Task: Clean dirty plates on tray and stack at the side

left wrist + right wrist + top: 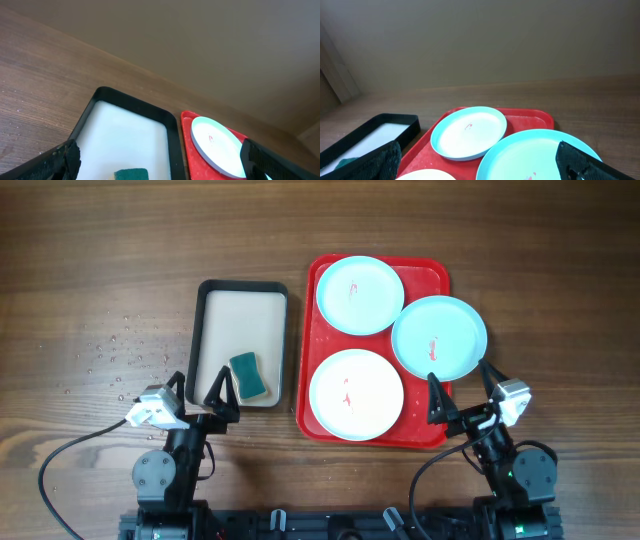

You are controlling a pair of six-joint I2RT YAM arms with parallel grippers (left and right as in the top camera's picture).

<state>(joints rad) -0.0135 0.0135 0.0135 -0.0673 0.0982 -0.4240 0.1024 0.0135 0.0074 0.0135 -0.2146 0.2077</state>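
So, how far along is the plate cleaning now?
Done: nothing; all three plates lie on the tray, each with a red smear. In hand: nothing; left gripper and right gripper are open, empty, and the sponge lies untouched. Left: wipe and stack all three.

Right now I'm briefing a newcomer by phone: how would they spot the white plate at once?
On the wooden table, find the big red tray, right of centre. Of three plates on it, the white plate lies at the end nearest the robot. It alone is white; the far plate and the right plate are pale blue.
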